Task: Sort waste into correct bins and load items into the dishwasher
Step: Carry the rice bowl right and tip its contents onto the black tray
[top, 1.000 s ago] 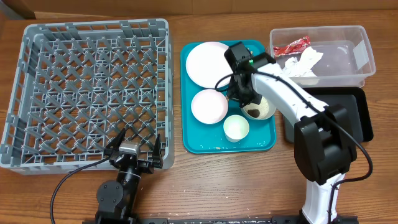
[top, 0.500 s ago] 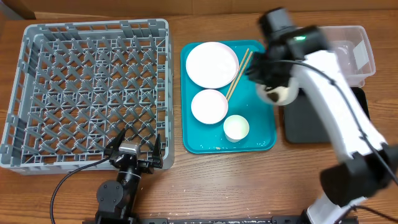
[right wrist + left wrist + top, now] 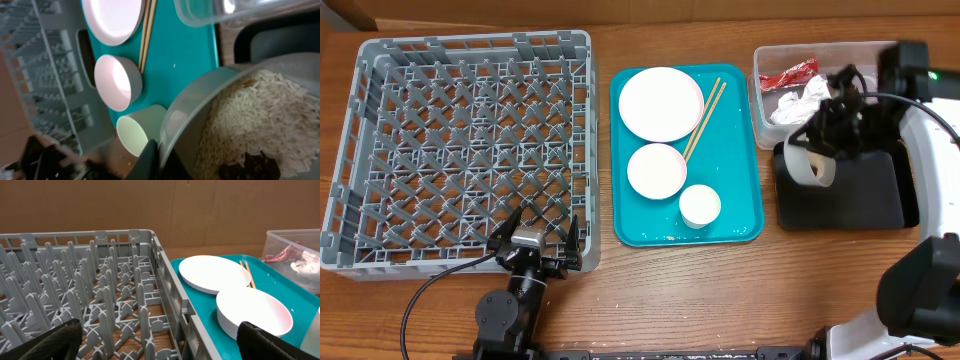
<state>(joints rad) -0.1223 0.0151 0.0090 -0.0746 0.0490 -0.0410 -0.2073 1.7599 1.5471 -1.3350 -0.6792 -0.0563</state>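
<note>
My right gripper [image 3: 832, 138] is shut on the rim of a white bowl [image 3: 817, 166], held tilted over the left end of the flat black tray [image 3: 868, 198]. In the right wrist view the bowl [image 3: 200, 102] holds white rice grains [image 3: 260, 115] and dark scraps [image 3: 250, 165]. The clear tub [image 3: 892, 52] holds the red wrapper [image 3: 788, 75] and white tissue [image 3: 798, 104]. On the teal tray [image 3: 738, 190] lie a large plate [image 3: 661, 104], a smaller dish [image 3: 656, 170], a small cup [image 3: 700, 205] and chopsticks [image 3: 703, 118]. My left gripper [image 3: 535, 240] is open and empty at the grey rack's [image 3: 460, 150] front edge.
The left wrist view looks across the rack's pegs [image 3: 100, 280] toward the large plate [image 3: 215, 274] and smaller dish [image 3: 255, 312]. The teal tray sits between the rack and the two bins. Bare wooden table [image 3: 720, 290] runs along the front.
My right gripper lifted the rice bowl off the teal tray and carried it right, to above the black tray. The chopsticks and dishes stayed put. The left arm has not moved.
</note>
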